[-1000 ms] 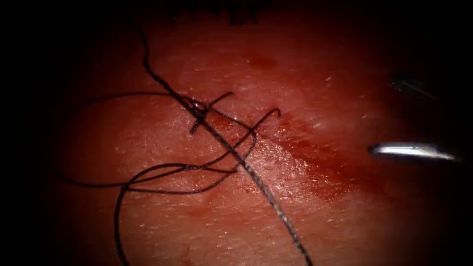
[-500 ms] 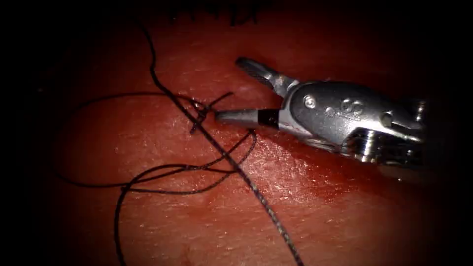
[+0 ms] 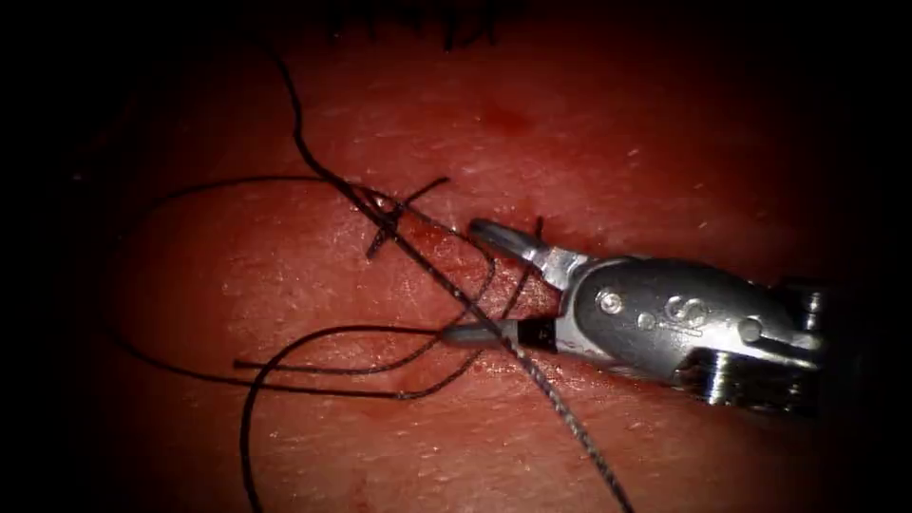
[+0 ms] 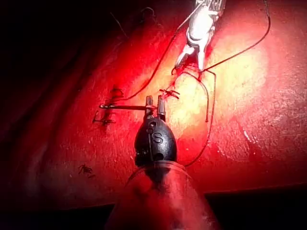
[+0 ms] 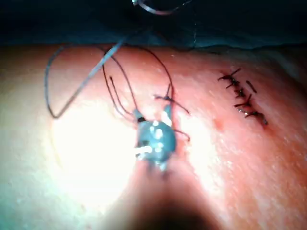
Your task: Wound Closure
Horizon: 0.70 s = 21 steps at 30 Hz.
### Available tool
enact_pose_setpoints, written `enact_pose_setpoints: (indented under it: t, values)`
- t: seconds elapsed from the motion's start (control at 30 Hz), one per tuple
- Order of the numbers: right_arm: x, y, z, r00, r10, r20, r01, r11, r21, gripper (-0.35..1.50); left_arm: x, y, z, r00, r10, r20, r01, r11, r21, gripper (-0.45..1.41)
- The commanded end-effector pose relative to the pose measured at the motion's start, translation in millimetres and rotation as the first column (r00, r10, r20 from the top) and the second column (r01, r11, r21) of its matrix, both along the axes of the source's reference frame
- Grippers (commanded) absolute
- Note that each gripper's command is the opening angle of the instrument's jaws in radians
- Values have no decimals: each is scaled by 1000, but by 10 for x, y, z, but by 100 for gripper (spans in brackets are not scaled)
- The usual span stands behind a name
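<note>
My right tool [image 3: 467,281] reaches in from the right over the tissue [image 3: 665,161] with its jaws wide open and nothing held. Thin thread loops [image 3: 475,275] pass between the jaws, just below and right of the knot [image 3: 385,214]. A thick strand [image 3: 560,408] runs diagonally over the lower jaw. The right wrist view shows the same open tool [image 5: 152,114] among the loops, and a bright curved piece, perhaps the needle [image 5: 158,8], off the tissue. My left tool [image 4: 155,100] sits by a straight dark strand [image 4: 122,107]; I cannot tell whether it holds it.
A row of earlier stitches [image 5: 242,98] lies to one side of the right tool, and dark stitch ends [image 3: 446,28] line the top edge of the endoscope view. Long thread loops [image 3: 285,380] spread over the tissue to the left of the knot.
The right tool came in from the right edge, reached the knot with open jaws, then dropped lower to straddle the loops. The loops on the left shifted slightly.
</note>
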State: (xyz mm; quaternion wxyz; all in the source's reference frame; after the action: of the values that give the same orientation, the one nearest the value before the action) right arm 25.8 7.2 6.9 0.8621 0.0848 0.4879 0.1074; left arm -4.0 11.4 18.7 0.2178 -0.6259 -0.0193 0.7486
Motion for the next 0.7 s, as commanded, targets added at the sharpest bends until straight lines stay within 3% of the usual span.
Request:
enact_pose_setpoints:
  t: [0.03,0.37,0.47,0.5,0.6,0.7]
  values:
    - [8,-11,2,1000,-6,-3,6,1000,1,96,-6,-1,6,1000,1,1,-1,1000,0,-45]
    - [30,-13,13,1000,2,7,-2,1000,-18,93,-6,-1,7,1000,0,2,0,1000,6,-45]
    - [37,-14,17,1000,10,6,-10,1000,-25,84,-6,-1,7,1000,-1,2,1,1000,5,-45]
    - [39,-16,19,1000,10,7,-10,1000,-27,66,-6,-1,7,1000,-1,2,1,1000,5,-45]
    - [37,-21,19,1000,-2,13,2,1000,-25,-35,-6,-1,7,1000,0,2,0,1000,5,-45]
    - [30,-24,15,1000,-11,9,11,1000,-23,-35,-6,-1,8,1000,0,2,0,1000,5,-45]
